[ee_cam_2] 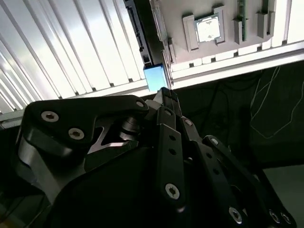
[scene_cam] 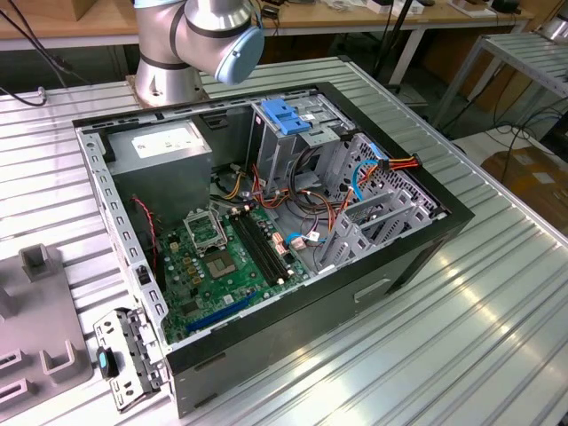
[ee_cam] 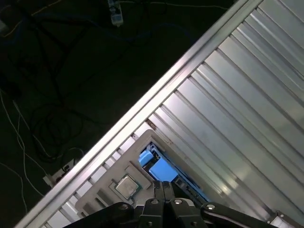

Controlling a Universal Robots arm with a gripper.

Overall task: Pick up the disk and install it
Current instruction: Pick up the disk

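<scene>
The gripper (ee_cam: 164, 185), fingers seemingly pressed together, is hovering near the unlifted disk (ee_cam: 164, 169); the exterior view's upper-centre drive cage (scene_cam: 302, 133) is waiting.

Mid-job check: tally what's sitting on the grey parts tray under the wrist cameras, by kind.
On the parts tray:
disk: 1
processor chip: 1
thin green board standing on edge: 1
Total: 3
</scene>
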